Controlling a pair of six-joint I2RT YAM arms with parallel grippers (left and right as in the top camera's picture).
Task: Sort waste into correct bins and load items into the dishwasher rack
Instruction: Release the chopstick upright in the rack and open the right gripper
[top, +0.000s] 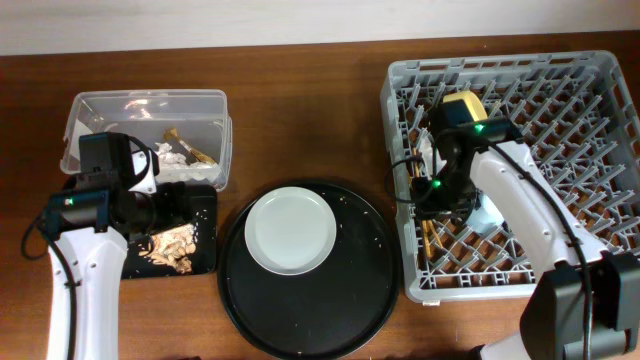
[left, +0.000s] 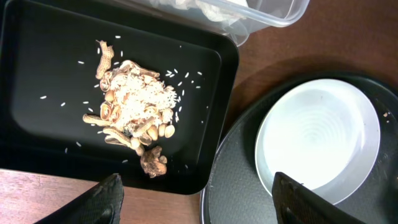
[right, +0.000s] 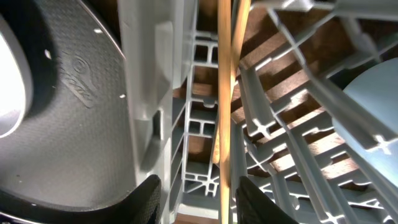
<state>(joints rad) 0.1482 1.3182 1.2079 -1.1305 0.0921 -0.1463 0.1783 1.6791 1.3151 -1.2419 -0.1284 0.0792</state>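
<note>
Right claw (right: 199, 202) is parted, wooden chopsticks (right: 224, 93) between its fingers, inside grey lattice rack (right: 149, 93); overhead hides this. Left claw (left: 199, 199), spread wide & empty, hovers over black tray (left: 37, 50) w/ flaky scraps (left: 134, 106), rice grains (left: 180, 94).

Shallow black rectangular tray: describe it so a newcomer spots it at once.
Left of the central large round black tray, just below the clear plastic rectangular tub, lies the shallow black rectangular tray. It alone is black and straight-edged, holding beige flaky food scraps.
</note>
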